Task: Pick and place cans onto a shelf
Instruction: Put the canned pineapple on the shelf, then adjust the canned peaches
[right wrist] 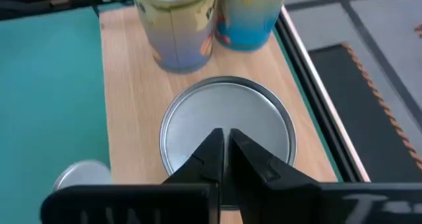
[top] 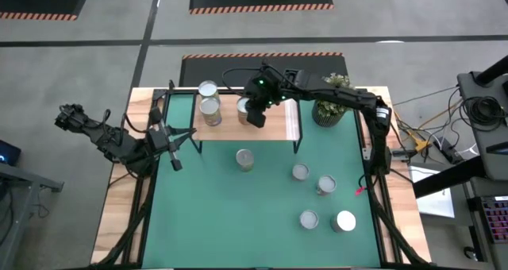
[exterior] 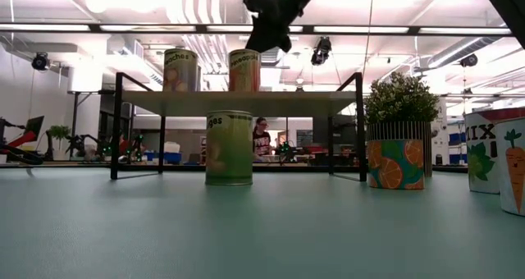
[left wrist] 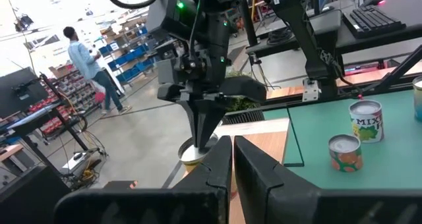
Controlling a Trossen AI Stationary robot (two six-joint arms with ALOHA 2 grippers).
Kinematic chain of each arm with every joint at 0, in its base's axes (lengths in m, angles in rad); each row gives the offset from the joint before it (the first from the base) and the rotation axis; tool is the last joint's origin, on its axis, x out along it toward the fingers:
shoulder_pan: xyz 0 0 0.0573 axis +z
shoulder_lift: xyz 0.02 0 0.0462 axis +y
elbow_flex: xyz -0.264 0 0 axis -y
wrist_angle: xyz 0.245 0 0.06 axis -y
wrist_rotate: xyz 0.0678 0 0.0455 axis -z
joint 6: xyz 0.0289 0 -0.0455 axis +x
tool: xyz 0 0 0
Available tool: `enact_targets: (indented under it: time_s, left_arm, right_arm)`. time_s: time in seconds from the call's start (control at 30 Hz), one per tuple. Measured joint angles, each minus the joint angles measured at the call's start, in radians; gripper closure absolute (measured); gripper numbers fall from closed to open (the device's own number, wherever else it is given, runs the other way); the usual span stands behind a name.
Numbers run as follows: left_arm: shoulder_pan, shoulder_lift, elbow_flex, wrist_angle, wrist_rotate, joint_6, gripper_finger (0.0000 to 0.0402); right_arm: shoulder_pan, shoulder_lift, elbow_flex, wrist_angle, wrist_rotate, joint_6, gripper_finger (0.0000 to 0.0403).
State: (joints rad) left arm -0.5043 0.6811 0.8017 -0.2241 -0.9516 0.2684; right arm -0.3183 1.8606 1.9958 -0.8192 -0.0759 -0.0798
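Green matting (top: pixel 262 222) covers the wooden table, and a low light-wood shelf (top: pixel 278 125) on black legs is set along its far edge, with a potted plant (top: pixel 329 109) just beside its right end. Three cans are seen standing on the shelf: two close together at the left, one (top: pixel 208 90) behind the other (top: pixel 210 109), and a third (top: pixel 244 106) nearer the middle. The right gripper (top: pixel 255 117) is held directly above that third can (right wrist: pixel 227 128), its fingers (right wrist: pixel 211 159) pressed together with nothing between them, their tips over the can's silvery lid. On the mat, one can (top: pixel 244 159) is placed just in front of the shelf, and four more are scattered towards the right: one (top: pixel 300 172), one (top: pixel 325 184), one (top: pixel 309 220) and one (top: pixel 345 221). The left gripper (top: pixel 176 163) is parked at the table's left edge, fingers closed and empty. Beyond the table, a person (left wrist: pixel 84 60) is visible in the workshop.
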Motion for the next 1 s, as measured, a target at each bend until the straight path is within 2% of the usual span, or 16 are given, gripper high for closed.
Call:
enact_targets:
  time_s: [0.43, 0.57, 0.87, 1.0]
  left_arm:
    - [0.000, 0.000, 0.000, 0.000, 0.000, 0.000, 0.0402]
    - [0.000, 0.000, 0.000, 0.000, 0.000, 0.000, 0.0402]
    - [0.001, 0.027, 0.000, 0.029, 0.000, -0.079, 0.0402]
    - [0.035, 0.071, 0.026, 0.112, 0.001, -0.007, 0.0402]
  right_arm:
    - [-0.005, 0.000, -0.079, 0.182, 0.094, -0.071, 0.0394]
    - [-0.005, 0.000, -0.075, 0.178, 0.133, -0.097, 0.0394]
    - [0.048, -0.046, -0.033, 0.167, 0.130, -0.141, 0.0394]
    - [0.104, -0.112, -0.052, 0.164, 0.130, -0.156, 0.0394]
